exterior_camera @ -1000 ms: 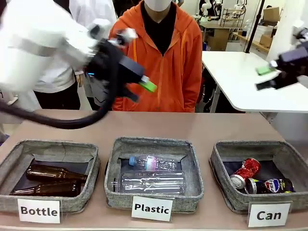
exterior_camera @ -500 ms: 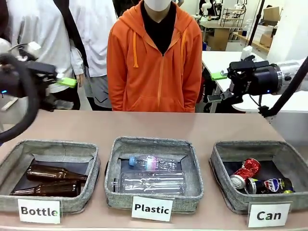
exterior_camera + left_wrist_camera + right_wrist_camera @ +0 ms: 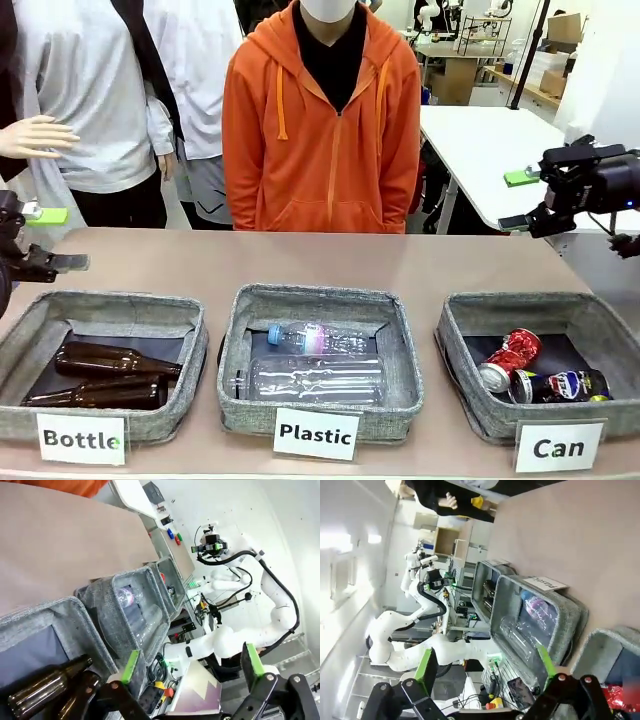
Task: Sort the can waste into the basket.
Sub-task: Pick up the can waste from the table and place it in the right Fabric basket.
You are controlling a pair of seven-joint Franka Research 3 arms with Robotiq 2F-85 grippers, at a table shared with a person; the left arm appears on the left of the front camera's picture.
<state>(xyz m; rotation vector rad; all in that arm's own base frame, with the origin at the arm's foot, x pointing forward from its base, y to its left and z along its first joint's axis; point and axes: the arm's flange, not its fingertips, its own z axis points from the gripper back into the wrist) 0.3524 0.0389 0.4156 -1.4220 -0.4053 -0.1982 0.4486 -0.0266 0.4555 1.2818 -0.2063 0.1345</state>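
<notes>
While both cans [image 3: 540, 372] lie touching in the Can basket [image 3: 470, 320] at the desk's [image 3: 330, 265] right near corner, the right pincer [image 3: 522, 200] and left pincer [image 3: 50, 238] hang open and empty over the side edges.

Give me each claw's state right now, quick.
Left claw: open, holding nothing.
Right claw: open, holding nothing.

My left hand [image 3: 38, 240] hangs at the far left edge, fingers spread and empty. My right hand [image 3: 522, 200] is raised at the far right, likewise spread, holding nothing.
</notes>
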